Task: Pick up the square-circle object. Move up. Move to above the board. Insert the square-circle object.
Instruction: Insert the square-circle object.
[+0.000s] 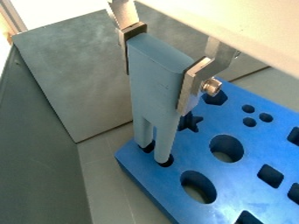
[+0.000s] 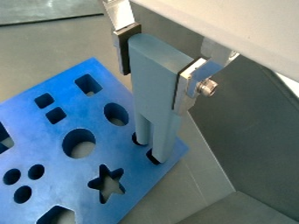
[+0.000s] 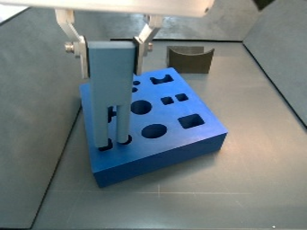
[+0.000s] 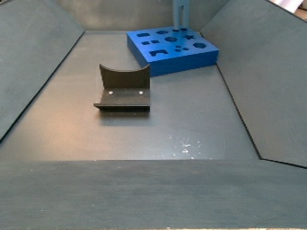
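The square-circle object (image 1: pixel 158 87) is a tall light grey-blue slab with two prongs. It stands upright at a corner of the bright blue board (image 1: pixel 239 171), with its prong tips just above two holes there. My gripper (image 1: pixel 163 59) is shut on the slab's upper end, one pad on each narrow side. The same grip shows in a wrist view, with gripper (image 2: pixel 159 63), slab (image 2: pixel 156 105) and board (image 2: pixel 59 131). In a side view the gripper (image 3: pixel 111 45) holds the slab (image 3: pixel 111 90) over the board's near-left corner (image 3: pixel 180 126). In a side view the slab (image 4: pixel 180 13) and the board (image 4: pixel 174 49) show.
The dark brown U-shaped block (image 4: pixel 122 88) lies on the grey floor away from the board; it also shows behind the board in a side view (image 3: pixel 189 58). Sloping grey walls (image 1: pixel 70 74) enclose the floor, one close beside the board's corner.
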Available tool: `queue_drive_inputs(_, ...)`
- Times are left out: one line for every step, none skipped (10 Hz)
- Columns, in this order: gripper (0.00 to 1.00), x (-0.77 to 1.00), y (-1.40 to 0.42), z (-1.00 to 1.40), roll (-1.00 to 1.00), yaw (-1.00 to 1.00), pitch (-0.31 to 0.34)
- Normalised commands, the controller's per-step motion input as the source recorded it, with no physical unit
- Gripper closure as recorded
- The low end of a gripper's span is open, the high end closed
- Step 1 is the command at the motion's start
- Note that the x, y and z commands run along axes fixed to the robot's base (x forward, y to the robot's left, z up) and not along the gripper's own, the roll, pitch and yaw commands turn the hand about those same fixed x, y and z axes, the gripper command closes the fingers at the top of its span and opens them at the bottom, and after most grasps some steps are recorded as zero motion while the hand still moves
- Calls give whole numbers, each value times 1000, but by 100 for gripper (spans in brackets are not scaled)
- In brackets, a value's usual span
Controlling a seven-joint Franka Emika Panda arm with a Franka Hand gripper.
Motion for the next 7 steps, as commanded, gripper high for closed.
queue_drive_inputs(100,69,0,-31,-3,-54,0)
queue_drive_inputs(100,74,0,-89,-24,-57,0)
queue_drive_inputs(100,54,57,-206,-14,-11,0)
queue_drive_inputs(100,137,49,-280,-7,0,0)
queue_drive_inputs(100,106,37,-329,0,0,0)
queue_drive_inputs(100,23,0,-86,-19,0,0)
queue_drive_inputs(100,0,0,-57,-24,0,-7)
